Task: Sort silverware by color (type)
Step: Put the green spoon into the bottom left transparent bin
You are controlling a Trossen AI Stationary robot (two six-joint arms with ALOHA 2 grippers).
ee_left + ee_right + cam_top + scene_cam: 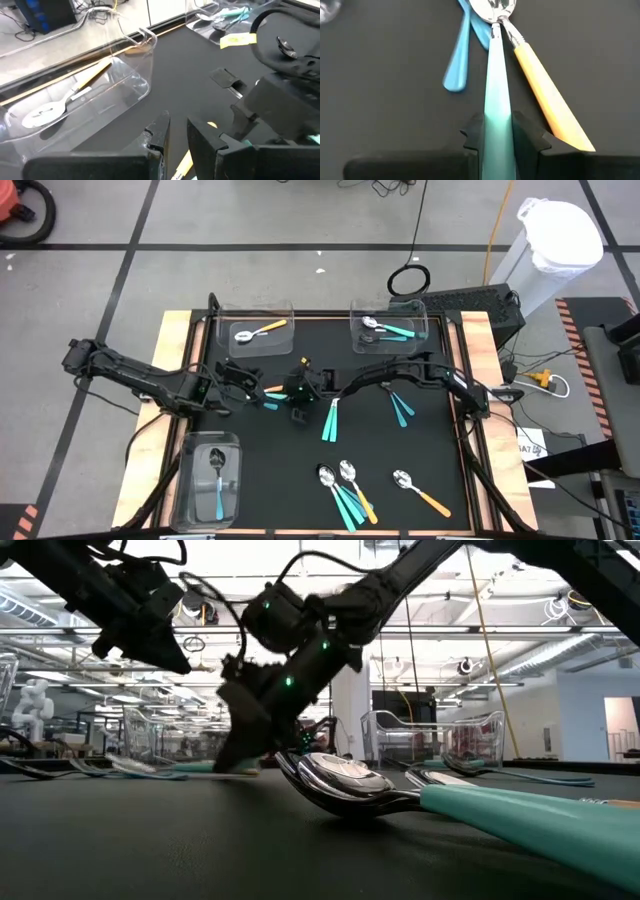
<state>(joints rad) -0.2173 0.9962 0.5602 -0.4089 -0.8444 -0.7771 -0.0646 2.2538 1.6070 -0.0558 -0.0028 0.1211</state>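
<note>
Four pieces lie fanned at mid-table: a teal one (496, 85), two light blue ones (457, 55) and an orange one (545, 95). My right gripper (497, 134) (293, 392) is down on this cluster, shut on the teal handle. My left gripper (175, 142) (250, 377) is open just left of the cluster. It hangs above the table, over a strip of orange handle (184, 162) that shows below its fingers. More spoons lie loose toward the near edge (345, 488). My right gripper pinches the teal spoon's handle (496, 107) toward its free end, one finger on each side. The fingers (476, 134) lie along the handle and slant down from the table's right. The spoon's bowl end rests among the other pieces.
Three clear bins stand on the table. The far-left one (222, 320) holds an orange spoon, the far-right one (432, 328) teal spoons, the near-left one (190, 480) a light blue spoon. Loose teal spoons (332, 420) (401, 408) and an orange one (422, 493) lie right of centre.
</note>
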